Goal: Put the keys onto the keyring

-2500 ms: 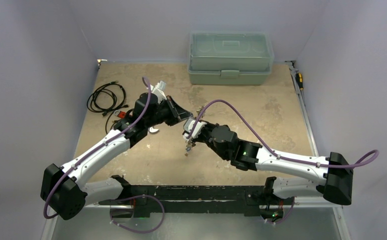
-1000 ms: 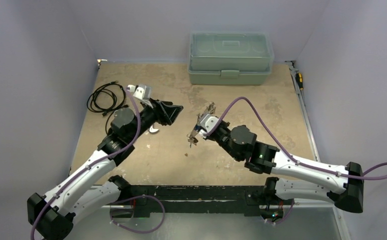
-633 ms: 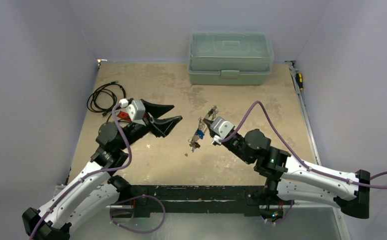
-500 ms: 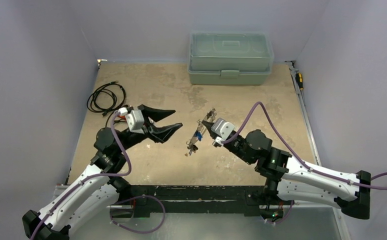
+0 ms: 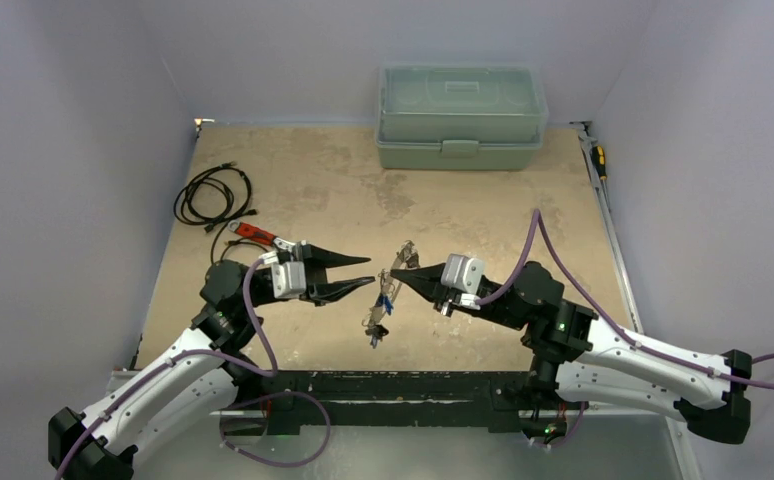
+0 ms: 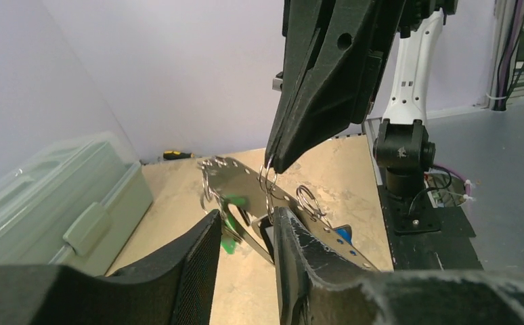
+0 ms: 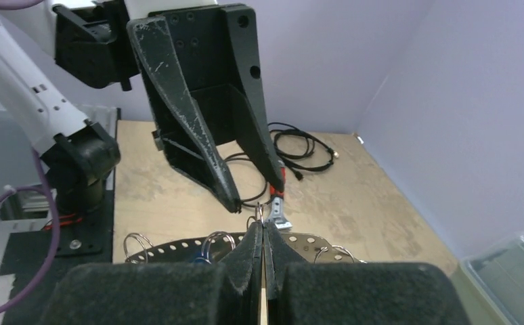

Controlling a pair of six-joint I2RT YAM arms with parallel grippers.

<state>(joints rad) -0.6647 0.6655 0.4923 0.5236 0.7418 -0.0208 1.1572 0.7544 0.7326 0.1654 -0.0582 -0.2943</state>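
Observation:
The keyring [image 5: 400, 252] is a grey metal loop, a flat perforated band [image 6: 239, 179] carrying small split rings. Keys [image 5: 375, 322] hang from it above the table, one with a green tag [image 6: 231, 240], one blue [image 6: 342, 233]. My right gripper [image 5: 399, 274] is shut on one small split ring [image 7: 260, 215] at the band's top [image 7: 300, 238]. My left gripper [image 5: 367, 273] is open and faces it from the left. Its tips [image 6: 246, 223] stop just short of the band.
A red-handled wrench [image 5: 256, 232] lies behind my left gripper, with a coiled black cable [image 5: 213, 195] at the far left. A green toolbox [image 5: 461, 117] stands at the back edge. A yellow-handled screwdriver [image 5: 598, 160] lies along the right rim.
Both arms drew back toward the near edge. My right gripper carried the hanging keyring and keys along. My left gripper opened, rose and now points right at the bunch.

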